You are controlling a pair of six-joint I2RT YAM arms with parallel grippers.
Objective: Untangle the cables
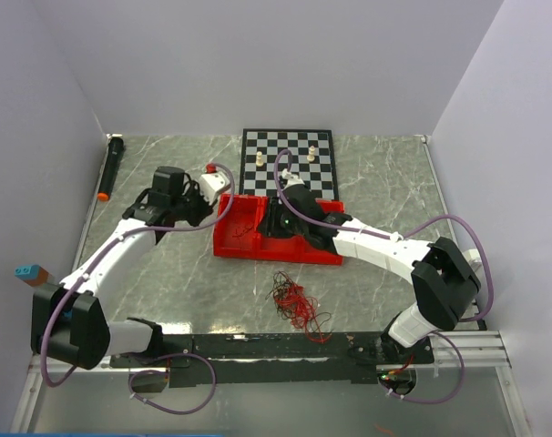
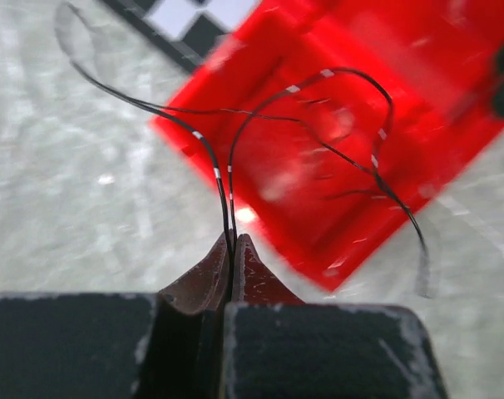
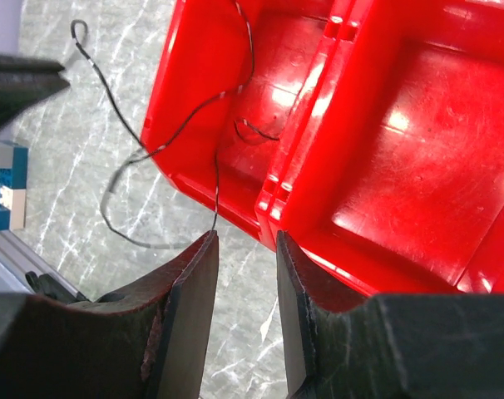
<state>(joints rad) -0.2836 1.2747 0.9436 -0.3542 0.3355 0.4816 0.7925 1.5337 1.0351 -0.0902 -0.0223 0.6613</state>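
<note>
left gripper (image 2: 233,249) pinched tight on a thin black wire (image 2: 215,170), wire looping ahead of its tips over red tray (image 2: 418,125), right gripper (image 3: 245,241) jaws partway apart, nothing between, wire end just at one fingertip, red-and-dark cable bundle (image 1: 294,305) on the near side of both grippers, on table (image 1: 167,273)

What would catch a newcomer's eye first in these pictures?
The bright red tray sits in the middle of the table, with a chessboard just behind it. The left gripper is shut on a thin black wire looping over the tray; the right gripper stands open at the tray's edge. A tangle of red and dark wires lies on the table in front of the tray.
</note>
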